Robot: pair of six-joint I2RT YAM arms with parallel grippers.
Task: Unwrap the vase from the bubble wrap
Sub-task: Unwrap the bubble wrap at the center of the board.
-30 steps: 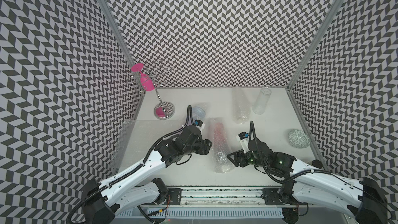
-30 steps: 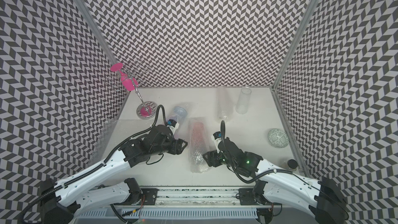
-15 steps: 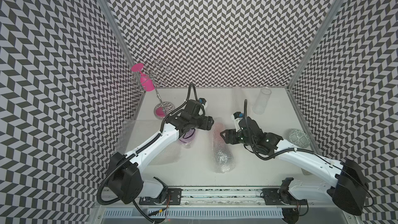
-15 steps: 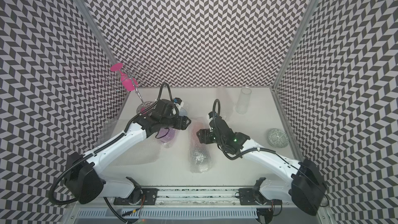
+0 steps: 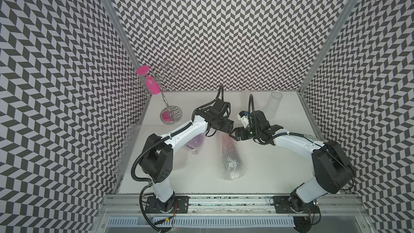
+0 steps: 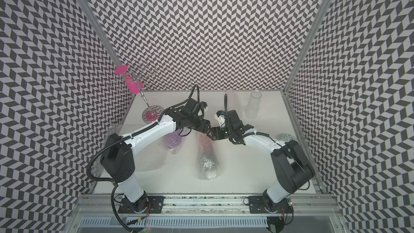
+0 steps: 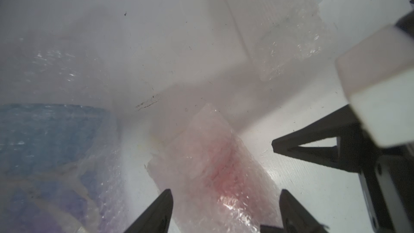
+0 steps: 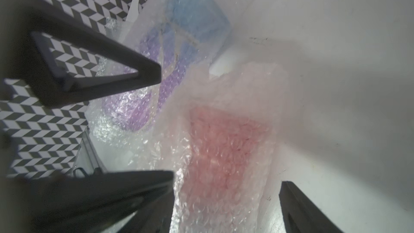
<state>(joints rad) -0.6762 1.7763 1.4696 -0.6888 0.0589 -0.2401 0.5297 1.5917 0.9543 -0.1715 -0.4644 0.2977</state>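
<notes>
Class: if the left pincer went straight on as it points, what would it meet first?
Probably the bubble wrap around the reddish vase, framed by the left pincer's open fingers; depth unclear.

Pink goblet (image 5: 149,82) upside down on a wire rack (image 5: 171,114), at the back of the white table (image 5: 268,171).

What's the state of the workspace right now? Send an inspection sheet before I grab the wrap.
Surface: white table, no spills seen.
Job's things: bubble wrap roll lies at centre, reddish vase inside; second purple-blue wrapped bundle beside it under the left arm; loose sheet at left edge.
Clutter: wire rack holding a pink glass, clear cylinder at back, patterned ball at right.
Grippers: left gripper and right gripper over the roll's far end, jaws open, holding nothing.
Cables: cable loops above both wrists, no snag seen.
Surroundings: chevron walls, metal rail in front.
</notes>
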